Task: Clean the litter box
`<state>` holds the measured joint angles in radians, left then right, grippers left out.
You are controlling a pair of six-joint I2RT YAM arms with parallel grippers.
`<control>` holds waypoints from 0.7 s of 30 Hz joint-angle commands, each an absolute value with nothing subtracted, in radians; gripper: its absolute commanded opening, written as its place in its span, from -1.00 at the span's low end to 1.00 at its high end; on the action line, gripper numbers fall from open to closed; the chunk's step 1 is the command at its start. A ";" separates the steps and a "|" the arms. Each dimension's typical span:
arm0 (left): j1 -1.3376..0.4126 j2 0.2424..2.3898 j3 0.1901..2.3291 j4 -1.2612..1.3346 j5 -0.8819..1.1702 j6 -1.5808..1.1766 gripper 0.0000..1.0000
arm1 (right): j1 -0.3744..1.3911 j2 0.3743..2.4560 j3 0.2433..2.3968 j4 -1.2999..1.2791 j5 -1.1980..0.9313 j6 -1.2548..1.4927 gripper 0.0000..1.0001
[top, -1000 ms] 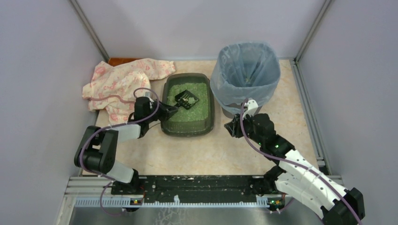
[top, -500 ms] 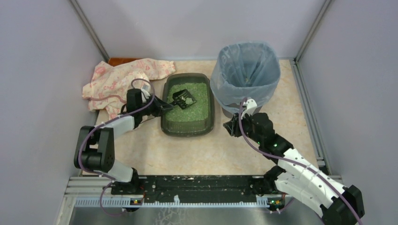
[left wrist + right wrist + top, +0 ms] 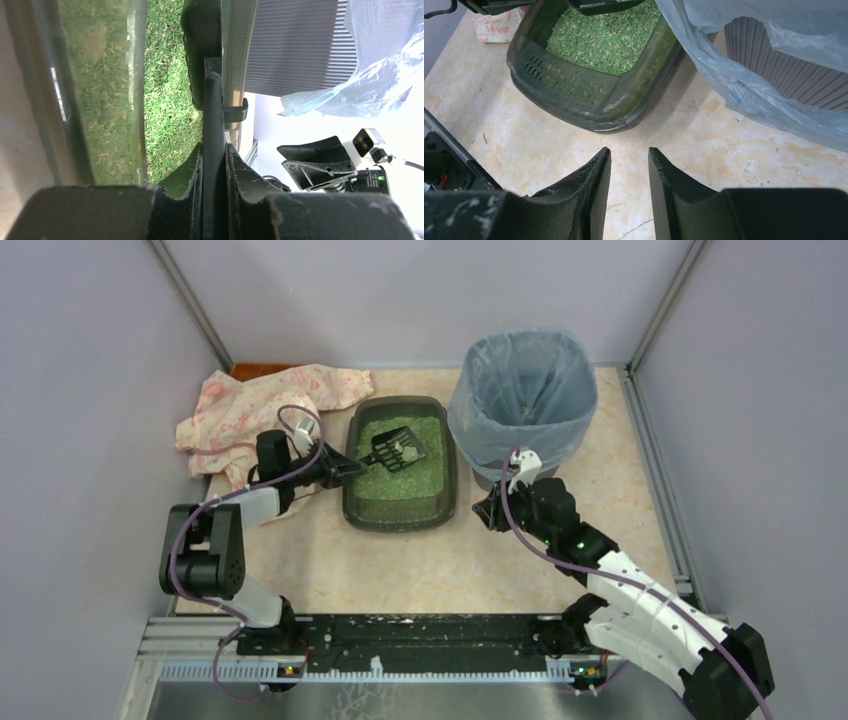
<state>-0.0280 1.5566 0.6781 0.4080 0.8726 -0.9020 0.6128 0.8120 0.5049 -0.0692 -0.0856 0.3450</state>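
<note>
The litter box, a shallow dark tray of green litter, lies mid-table. My left gripper is at its left rim, shut on the handle of the black slotted scoop, whose head is over the far part of the litter. In the left wrist view the handle runs straight out between the fingers, with litter to its left. My right gripper hovers open and empty over the table, right of the tray. In its wrist view it is just short of the tray's corner.
A tall ribbed bin lined with a blue-grey bag stands right of the tray, close behind the right gripper, and its bag bulges out. A pink patterned cloth lies at the back left, under the left arm. Walls enclose three sides.
The left arm has risen a little, the scoop's head staying over the litter. The right gripper has crept slightly left.
</note>
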 commanded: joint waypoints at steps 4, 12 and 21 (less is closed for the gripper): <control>0.092 1.485 0.674 0.374 0.897 -0.850 -1.00 | 0.611 0.792 0.523 -0.016 -0.097 0.359 -0.31; 0.080 1.456 0.632 0.485 0.927 -0.904 -1.00 | 0.611 0.795 0.508 -0.008 -0.111 0.369 -0.31; 0.060 1.414 0.563 0.541 0.896 -0.948 -1.00 | 0.611 0.824 0.500 0.044 -0.126 0.379 -0.32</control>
<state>0.0582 1.4616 0.6079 0.4679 0.9150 -0.9295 0.6128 0.8131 0.5034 -0.0341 -0.1081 0.3679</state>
